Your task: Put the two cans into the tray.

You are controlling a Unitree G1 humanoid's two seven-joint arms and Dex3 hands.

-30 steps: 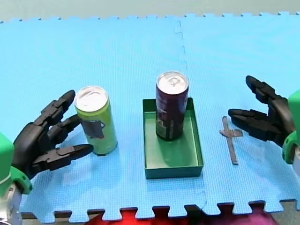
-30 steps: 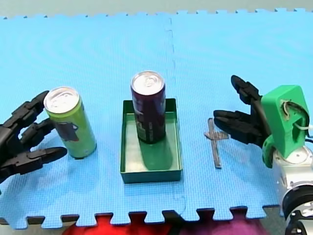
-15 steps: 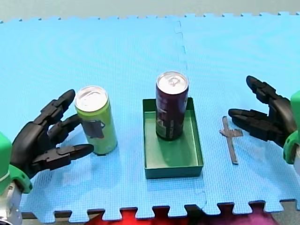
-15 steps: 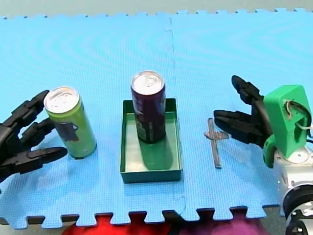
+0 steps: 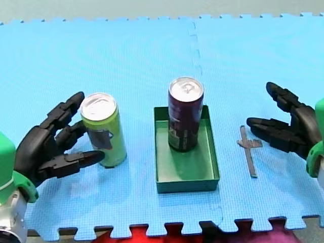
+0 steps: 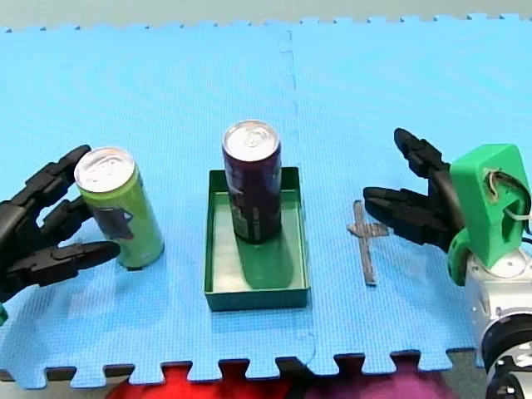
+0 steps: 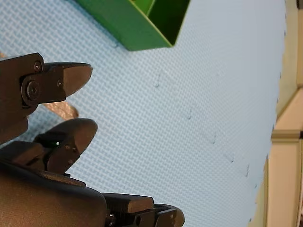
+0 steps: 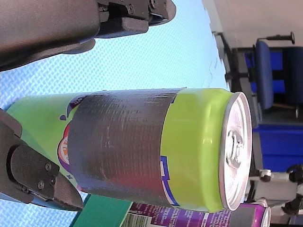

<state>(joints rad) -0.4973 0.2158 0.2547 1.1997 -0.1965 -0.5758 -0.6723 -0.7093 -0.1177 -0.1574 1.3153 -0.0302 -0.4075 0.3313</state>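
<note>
A green can (image 5: 104,131) stands upright on the blue mat, left of the tray. My left hand (image 5: 81,132) is wrapped loosely about its left side, thumb tip at the can's lower front and fingers behind its top. In the second wrist view the green can (image 8: 142,146) lies between thumb and fingers, with a gap on the fingers' side. A dark purple can (image 5: 185,115) stands upright in the far half of the green tray (image 5: 187,186). My right hand (image 5: 266,107) hovers right of the tray, holding nothing.
A grey tape strip (image 5: 248,149) lies on the mat between the tray and my right hand. The mat's toothed front edge (image 5: 162,228) runs close below the tray. Open mat stretches behind both cans.
My left hand has moved right and closed in on the green can, the thumb now reaching its front. The right hand and both cans have stayed put.
</note>
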